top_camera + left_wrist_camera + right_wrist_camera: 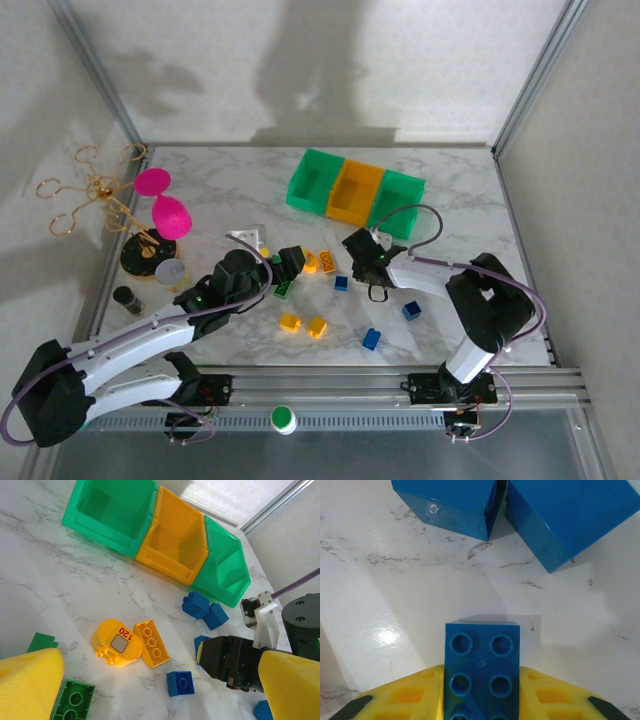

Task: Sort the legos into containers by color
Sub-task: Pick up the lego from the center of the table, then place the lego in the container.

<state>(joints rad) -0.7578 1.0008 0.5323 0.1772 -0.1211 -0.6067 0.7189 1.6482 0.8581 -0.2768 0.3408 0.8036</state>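
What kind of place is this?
Likely a robotics lab work cell: two arms bolted to an aluminium rail, a marble-look table walled by white panels, and legos with bins laid out.

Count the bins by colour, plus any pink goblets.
green bins: 2, at the two ends of the row
yellow-orange bin: 1, in the middle
pink goblet: 1, by the gold wire stand
total: 4
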